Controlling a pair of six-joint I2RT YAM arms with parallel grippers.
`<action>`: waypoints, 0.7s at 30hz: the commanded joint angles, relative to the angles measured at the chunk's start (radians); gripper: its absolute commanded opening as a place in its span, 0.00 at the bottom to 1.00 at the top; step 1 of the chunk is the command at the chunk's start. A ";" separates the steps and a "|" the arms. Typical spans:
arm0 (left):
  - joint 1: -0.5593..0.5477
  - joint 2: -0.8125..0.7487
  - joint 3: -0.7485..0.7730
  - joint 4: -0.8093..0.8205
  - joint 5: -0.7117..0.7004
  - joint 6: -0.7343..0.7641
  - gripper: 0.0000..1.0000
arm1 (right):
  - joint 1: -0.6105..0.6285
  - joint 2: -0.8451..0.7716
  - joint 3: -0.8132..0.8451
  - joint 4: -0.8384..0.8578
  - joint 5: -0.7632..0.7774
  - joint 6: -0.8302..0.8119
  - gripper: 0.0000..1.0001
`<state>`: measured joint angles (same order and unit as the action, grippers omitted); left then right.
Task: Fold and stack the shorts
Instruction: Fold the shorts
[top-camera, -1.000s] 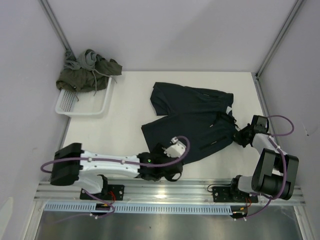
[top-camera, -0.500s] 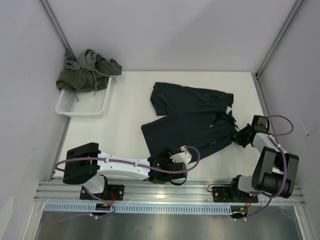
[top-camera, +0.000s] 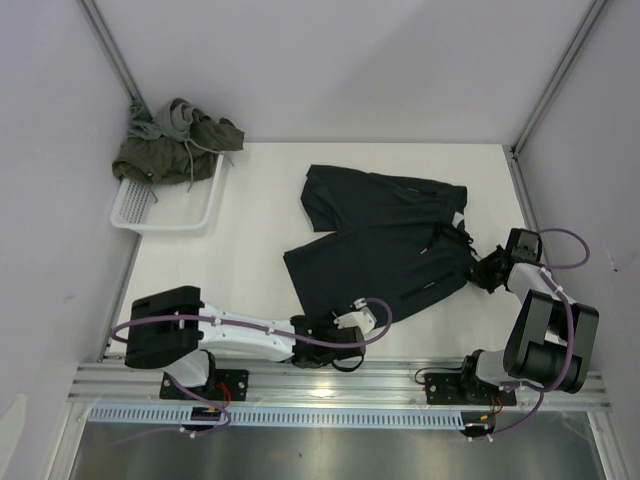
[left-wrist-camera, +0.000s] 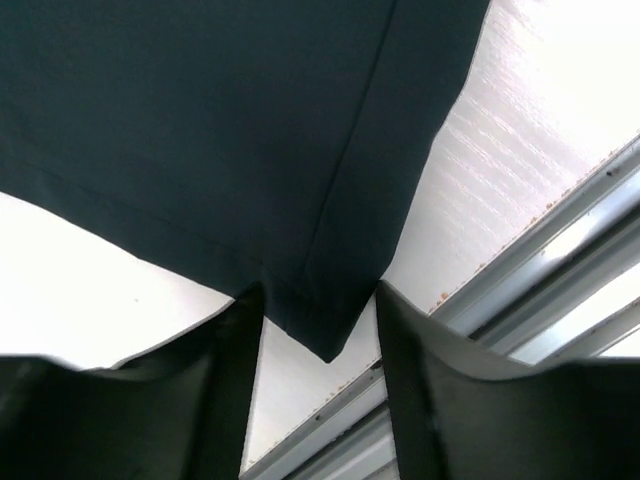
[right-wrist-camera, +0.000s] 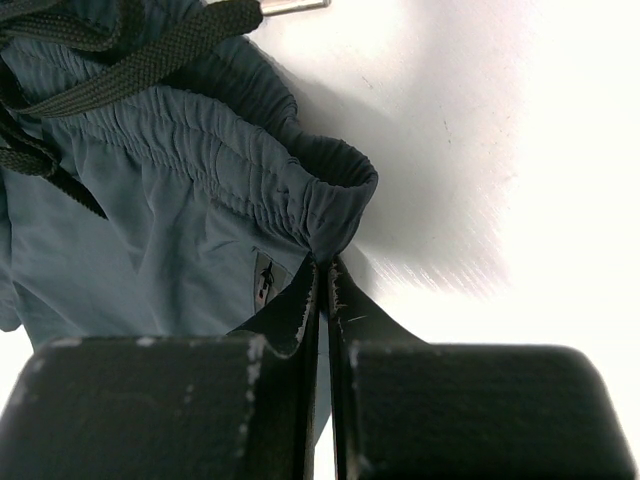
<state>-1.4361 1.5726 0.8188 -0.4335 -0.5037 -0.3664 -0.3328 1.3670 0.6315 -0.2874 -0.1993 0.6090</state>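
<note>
The navy shorts (top-camera: 385, 245) lay spread flat on the desk (top-camera: 250, 230), right of its middle. Both legs reached toward the left edge, one on the far side, the other on the near side, and the waistband (right-wrist-camera: 250, 170) faced the right edge.

The cloth looked thin, light and limp. It would likely sag and drag rather than hold any shape, so edges and corners seemed the sensible places to pinch it. The gathered elastic waistband gave a thicker, firmer hold than the legs. The loose drawstring (right-wrist-camera: 150, 55) could snag.

The right gripper (right-wrist-camera: 322, 290) had its fingers all but closed on a fold of that waistband, near the right edge of the desk. The left gripper (left-wrist-camera: 320, 295) stood open by the near edge. Its two fingers straddled the hem corner (left-wrist-camera: 325, 345) of the nearer leg, and nothing was clamped between them.

A white mesh basket (top-camera: 165, 225) sat in the far left corner of the desk. The olive shorts (top-camera: 175, 155) were heaped over its far end, spilling past the rim. A light grey garment (top-camera: 165, 120), probably the grey shorts, was bunched on top. The near half of the basket showed only bare mesh.
</note>
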 joint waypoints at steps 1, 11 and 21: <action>0.023 0.016 -0.014 0.000 0.028 0.006 0.47 | -0.008 -0.002 0.042 -0.015 0.008 -0.017 0.00; 0.028 -0.029 0.017 -0.008 0.152 -0.009 0.00 | -0.009 -0.020 0.155 -0.318 0.130 0.014 0.00; -0.015 -0.321 0.126 -0.227 0.264 -0.080 0.00 | -0.008 -0.262 0.111 -0.584 0.193 0.061 0.00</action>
<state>-1.4498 1.3571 0.8742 -0.5701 -0.2897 -0.4091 -0.3359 1.1927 0.7536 -0.7479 -0.0483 0.6495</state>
